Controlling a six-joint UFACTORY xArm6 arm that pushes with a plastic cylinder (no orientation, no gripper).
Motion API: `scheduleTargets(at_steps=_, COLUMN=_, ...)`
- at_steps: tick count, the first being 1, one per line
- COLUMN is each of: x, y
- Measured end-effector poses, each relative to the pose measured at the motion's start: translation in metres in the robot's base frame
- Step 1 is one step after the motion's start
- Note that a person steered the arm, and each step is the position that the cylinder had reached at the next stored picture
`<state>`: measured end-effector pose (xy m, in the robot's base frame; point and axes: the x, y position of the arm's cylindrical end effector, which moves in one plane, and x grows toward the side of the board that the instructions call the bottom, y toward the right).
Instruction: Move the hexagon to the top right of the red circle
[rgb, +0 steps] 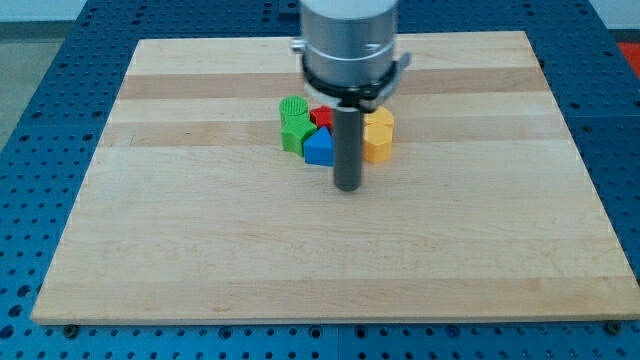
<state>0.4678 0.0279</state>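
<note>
The yellow hexagon (379, 135) sits near the board's top centre, at the view's right end of a tight cluster, just right of my tip (347, 186), which has no jaws, only a bare rod. A red block (322, 117), shape unclear, lies behind the rod, with a blue block (318, 148) and green block (294, 125) leftward. Judging placement, the hexagon looks beside rather than upper right, so pushing remains

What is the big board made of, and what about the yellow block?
The board looks like wood, pale with visible grain and lengthwise strips, matte finish. The yellow hexagon block is probably painted wood or plastic: its colour is solid and smooth, with no grain showing, so I can't tell which.
</note>
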Motion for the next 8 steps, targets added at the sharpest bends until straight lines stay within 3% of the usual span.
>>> scheduleTargets(at_steps=2, x=-0.029, y=0.041)
scheduleTargets(at_steps=8, x=-0.047, y=0.064)
